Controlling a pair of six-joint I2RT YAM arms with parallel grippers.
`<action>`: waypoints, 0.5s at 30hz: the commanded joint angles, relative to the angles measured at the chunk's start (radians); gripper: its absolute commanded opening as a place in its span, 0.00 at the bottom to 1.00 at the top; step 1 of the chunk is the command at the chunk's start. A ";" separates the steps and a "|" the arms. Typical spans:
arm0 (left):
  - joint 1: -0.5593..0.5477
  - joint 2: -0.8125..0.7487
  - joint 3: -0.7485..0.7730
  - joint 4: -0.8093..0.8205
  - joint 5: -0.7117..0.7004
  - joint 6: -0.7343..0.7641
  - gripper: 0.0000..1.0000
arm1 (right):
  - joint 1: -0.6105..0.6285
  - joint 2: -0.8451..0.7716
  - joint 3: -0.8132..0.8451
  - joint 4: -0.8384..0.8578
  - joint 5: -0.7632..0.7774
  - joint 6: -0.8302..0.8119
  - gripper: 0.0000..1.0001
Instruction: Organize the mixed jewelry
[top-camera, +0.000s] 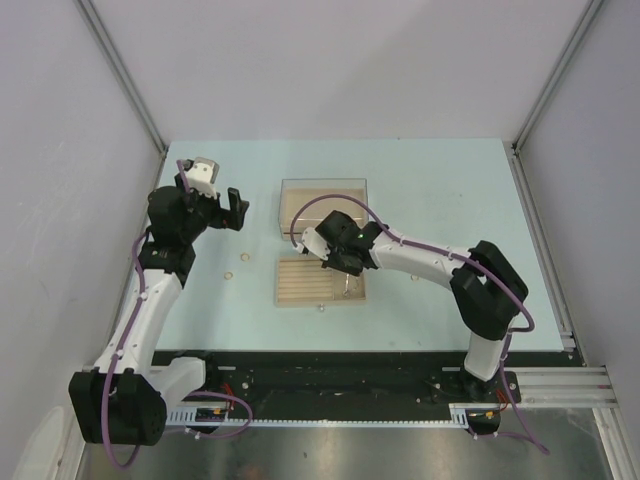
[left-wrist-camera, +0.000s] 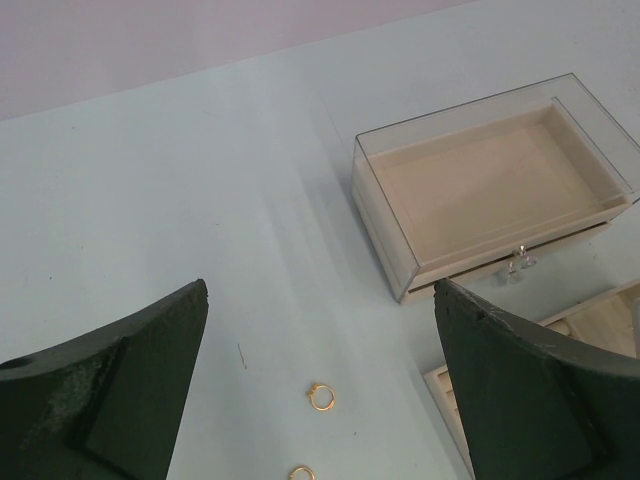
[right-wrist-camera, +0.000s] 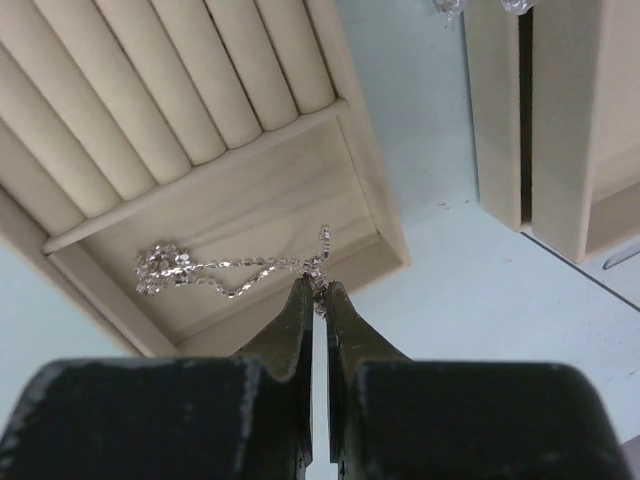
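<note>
Silvery chain (right-wrist-camera: 168, 266) end, seemingly, between tightly closed right tool (right-wrist-camera: 318, 298).

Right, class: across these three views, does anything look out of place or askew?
Yes. Gold rings lie loose on the table, left of the slotted tray. The silvery chain sits in the tray's end compartment, but one end is pinched in the right gripper at the rim.
</note>
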 joint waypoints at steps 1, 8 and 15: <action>-0.001 0.001 -0.003 0.039 0.005 0.024 1.00 | -0.008 0.036 0.011 0.053 0.027 -0.024 0.00; 0.001 0.001 -0.001 0.038 0.003 0.024 1.00 | -0.014 0.064 0.022 0.072 0.039 -0.030 0.00; 0.001 0.005 -0.003 0.038 0.003 0.024 1.00 | -0.014 0.085 0.031 0.087 0.041 -0.029 0.00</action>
